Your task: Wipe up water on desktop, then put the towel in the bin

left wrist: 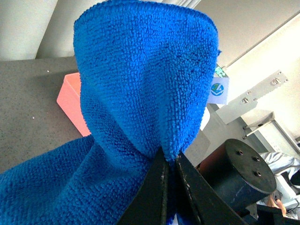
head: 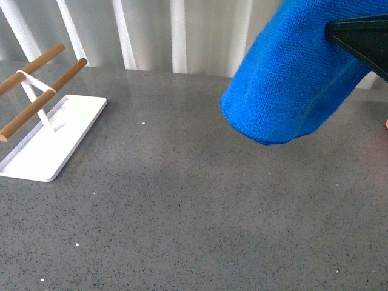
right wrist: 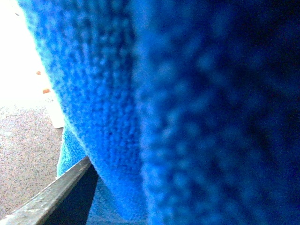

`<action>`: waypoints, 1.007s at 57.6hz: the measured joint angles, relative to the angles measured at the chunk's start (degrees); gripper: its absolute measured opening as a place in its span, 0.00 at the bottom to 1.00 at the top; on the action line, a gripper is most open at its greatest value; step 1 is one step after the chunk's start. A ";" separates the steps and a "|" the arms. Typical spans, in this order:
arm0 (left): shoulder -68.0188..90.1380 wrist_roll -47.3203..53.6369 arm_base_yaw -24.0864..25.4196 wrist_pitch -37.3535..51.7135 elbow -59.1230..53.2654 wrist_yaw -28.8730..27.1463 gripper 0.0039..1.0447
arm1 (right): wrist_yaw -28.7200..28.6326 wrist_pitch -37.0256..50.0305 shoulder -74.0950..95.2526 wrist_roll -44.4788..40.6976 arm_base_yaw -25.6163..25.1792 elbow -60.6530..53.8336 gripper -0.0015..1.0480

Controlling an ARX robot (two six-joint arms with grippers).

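Note:
The bright blue towel (head: 297,79) hangs in the air at the upper right, above the dark-grey speckled desktop (head: 182,206). My left gripper (left wrist: 169,161) is shut on a bunched fold of the towel (left wrist: 145,79). Towel (right wrist: 187,108) fills the right wrist view, very close and blurred. Only one dark finger (right wrist: 56,199) of the open right gripper shows. A black arm part (head: 361,39) meets the towel at the right edge. A salmon-pink box (left wrist: 70,101), seemingly the bin, lies behind the towel. No water shows.
A white tray (head: 73,121) stands at the left of the desktop, carrying a rack of two wooden rods (head: 42,100). A white ribbed wall (head: 151,30) runs behind the desktop. A black cylinder (left wrist: 243,173) sits close beside the left jaws.

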 joint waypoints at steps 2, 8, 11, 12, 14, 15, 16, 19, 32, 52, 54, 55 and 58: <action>-0.04 0.02 -0.07 -0.22 0.00 -0.13 0.03 | 0.48 0.74 0.22 0.39 0.26 0.00 0.73; -0.11 0.04 -0.11 -0.33 0.00 -0.28 0.03 | 1.27 0.96 0.31 0.61 0.50 -0.02 0.59; -0.11 0.07 -0.11 -0.35 0.00 -0.39 0.03 | 1.33 1.14 0.28 0.81 0.50 -0.02 0.51; -0.11 0.04 -0.11 -0.37 0.00 -0.44 0.03 | 1.36 1.25 0.28 0.83 0.50 -0.04 0.49; -0.09 0.04 -0.11 -0.39 0.00 -0.55 0.03 | 1.53 1.38 0.28 0.85 0.48 -0.04 0.46; -0.09 0.04 -0.11 -0.39 0.00 -0.57 0.03 | 1.64 1.40 0.24 0.92 0.37 -0.04 0.42; -0.09 0.04 -0.11 -0.39 0.00 -0.66 0.03 | 1.66 1.38 0.22 0.94 0.33 -0.04 0.40; -0.09 0.09 -0.11 -0.46 0.00 -0.79 0.03 | 1.75 1.27 0.09 0.92 0.11 -0.07 0.34; -0.09 0.20 1.18 -1.31 -0.52 -2.16 0.03 | 3.87 -0.57 -1.49 0.74 -2.03 -0.15 0.04; 0.24 0.70 8.39 -3.37 -2.64 -2.84 0.29 | 6.47 -3.61 -1.84 0.07 -3.26 -0.15 0.04; 0.24 0.92 9.18 -3.48 -2.82 -2.86 0.32 | 6.62 -4.00 -1.86 -0.24 -3.32 -0.15 0.04; 0.24 1.07 10.01 -3.54 -3.08 -2.86 0.36 | 6.67 -4.11 -1.88 -0.28 -3.34 -0.15 0.04; 0.24 1.29 11.85 -3.65 -3.58 -2.75 0.43 | 6.80 -4.48 -1.88 -0.61 -3.45 -0.15 0.04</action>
